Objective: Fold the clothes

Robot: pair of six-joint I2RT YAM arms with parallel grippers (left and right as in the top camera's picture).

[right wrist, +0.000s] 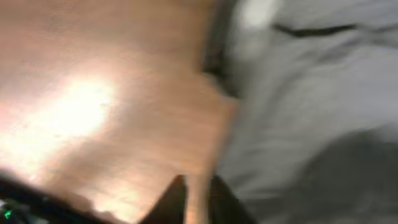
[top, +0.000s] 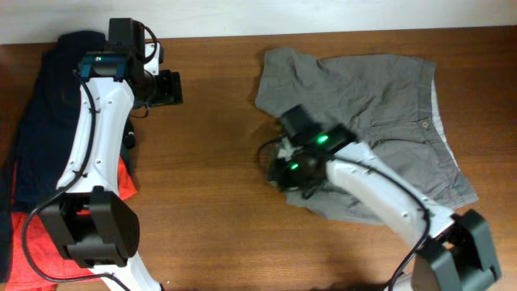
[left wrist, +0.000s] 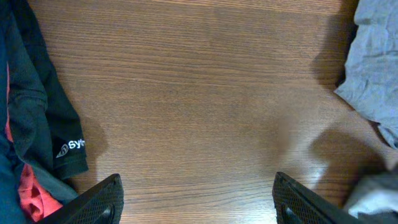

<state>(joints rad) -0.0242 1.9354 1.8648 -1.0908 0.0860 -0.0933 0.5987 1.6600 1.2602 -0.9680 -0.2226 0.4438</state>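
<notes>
Your right wrist view is smeared with blur. You can make out only brown wood on the left, grey cloth on the right, and two dark finger shapes at the bottom edge, cut off by the frame. From overhead, the right gripper (top: 284,164) is covered by its own wrist housing with the green lights, so you cannot tell whether it is closed, open or pinching cloth. It sits at the left edge of the clothes (top: 388,105), the grey-khaki shorts lying rumpled across the upper right of the overhead frame. The right arm crosses their lower part and hides it.

The left gripper (left wrist: 198,202) is open, its two dark fingers (left wrist: 99,202) wide apart at the bottom of the left wrist view with bare tabletop (left wrist: 186,93) between them. In the overhead frame it hangs at the upper left, well apart from the shorts.

A navy garment (top: 40,113) lies along the left edge, partly under the left arm. An orange-red garment (top: 23,246) shows at the lower left, cut off by the frame. In the left wrist view the navy cloth bears a small white print you cannot fully read, and a pale shape in the lower right corner is too blurred to name.
</notes>
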